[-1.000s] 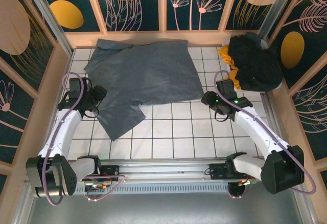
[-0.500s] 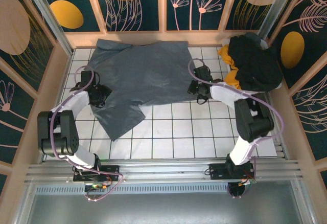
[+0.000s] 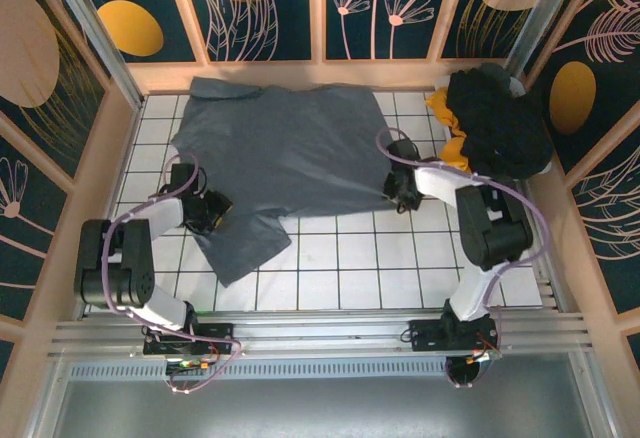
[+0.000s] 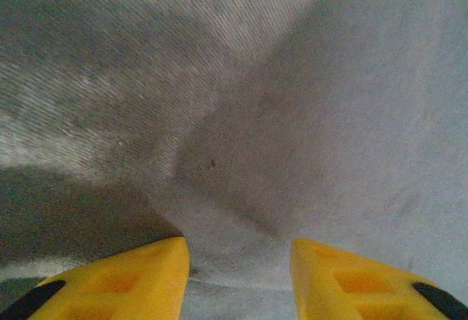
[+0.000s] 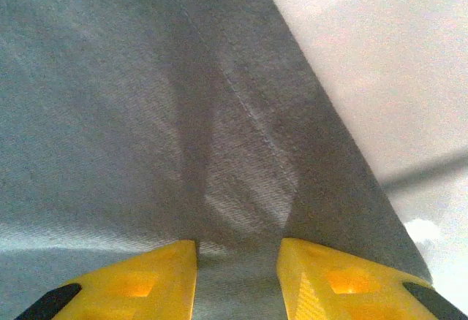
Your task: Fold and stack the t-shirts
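Top external view: the slate grey-blue cloth t-shirt (image 3: 290, 148) lies spread over the far half of the white tiled table (image 3: 400, 268). Its long axis runs left to right and one flap trails toward the near left. I cannot tell where the neck points. The left gripper (image 3: 207, 213) is part open on its left part, the right gripper (image 3: 400, 186) part open at its near right corner. A heap of black and yellow-orange cloth (image 3: 500, 123) sits in the far right corner
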`<state>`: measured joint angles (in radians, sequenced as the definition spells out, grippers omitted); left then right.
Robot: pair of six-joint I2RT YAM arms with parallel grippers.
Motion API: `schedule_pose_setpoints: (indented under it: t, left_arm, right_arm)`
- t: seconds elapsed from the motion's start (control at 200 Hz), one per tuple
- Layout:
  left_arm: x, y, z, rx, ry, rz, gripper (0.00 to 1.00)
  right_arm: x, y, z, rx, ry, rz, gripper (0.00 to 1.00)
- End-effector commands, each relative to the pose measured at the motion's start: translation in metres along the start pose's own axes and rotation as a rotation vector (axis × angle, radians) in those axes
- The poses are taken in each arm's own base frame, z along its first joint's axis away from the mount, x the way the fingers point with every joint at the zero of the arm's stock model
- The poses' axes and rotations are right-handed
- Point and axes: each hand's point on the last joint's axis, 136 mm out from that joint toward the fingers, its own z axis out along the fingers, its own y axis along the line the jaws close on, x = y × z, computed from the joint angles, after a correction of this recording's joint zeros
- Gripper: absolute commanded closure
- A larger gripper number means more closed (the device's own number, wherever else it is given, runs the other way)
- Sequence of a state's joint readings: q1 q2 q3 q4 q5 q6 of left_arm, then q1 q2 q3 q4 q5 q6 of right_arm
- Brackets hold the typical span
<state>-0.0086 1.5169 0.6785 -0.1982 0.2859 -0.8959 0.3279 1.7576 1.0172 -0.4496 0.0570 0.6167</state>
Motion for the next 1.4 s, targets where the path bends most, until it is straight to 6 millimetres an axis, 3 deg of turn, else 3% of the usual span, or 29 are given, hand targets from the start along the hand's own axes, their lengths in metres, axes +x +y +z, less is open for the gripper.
schedule_pose_setpoints:
  t: [0.0, 0.105, 0.19, 0.315, 0.415, 0.55, 0.681, 0.901, 0.971, 1.136, 1.396]
  left_arm:
    - [0.046, 0.05, -0.002, -0.108, 0.104, -0.055, 0.59]
    - [0.062, 0.063, -0.01, -0.097, 0.109, -0.099, 0.61]
    - [0.061, 0.055, -0.014, -0.055, 0.095, -0.095, 0.59]
    - [0.041, 0.035, -0.023, -0.055, 0.056, -0.054, 0.55]
    - [0.032, 0.029, -0.04, -0.095, 0.021, -0.037, 0.49]
    - [0.049, 0.051, -0.062, -0.201, 0.038, -0.025, 0.48]
    - [0.081, 0.079, -0.074, -0.236, 0.089, -0.068, 0.5]
    - [0.128, 0.097, -0.081, -0.22, 0.216, -0.113, 0.51]
    - [0.137, 0.101, -0.08, -0.235, 0.272, -0.081, 0.45]
    - [0.144, 0.115, -0.092, -0.355, 0.313, 0.019, 0.48]
    - [0.165, 0.135, -0.095, -0.403, 0.348, -0.045, 0.48]
  right_arm:
    - [0.056, -0.053, -0.003, 0.146, 0.148, 0.031, 0.63]
    - [0.071, -0.065, -0.009, 0.145, 0.152, 0.049, 0.63]
    - [0.074, -0.064, -0.01, 0.123, 0.146, 0.053, 0.62]
    - [0.061, -0.058, -0.019, 0.107, 0.099, 0.037, 0.57]
    - [0.04, -0.05, -0.042, 0.075, 0.006, 0.022, 0.5]
    - [0.022, -0.032, -0.077, 0.002, -0.085, -0.018, 0.42]
    - [0.029, -0.009, -0.09, -0.069, -0.064, -0.068, 0.39]
    - [0.056, 0.023, -0.081, -0.141, 0.007, -0.14, 0.38]
    - [0.053, 0.029, -0.078, -0.151, 0.007, -0.143, 0.38]
    - [0.038, 0.046, -0.081, -0.174, -0.018, -0.163, 0.38]
    - [0.037, 0.049, -0.075, -0.175, -0.015, -0.143, 0.38]
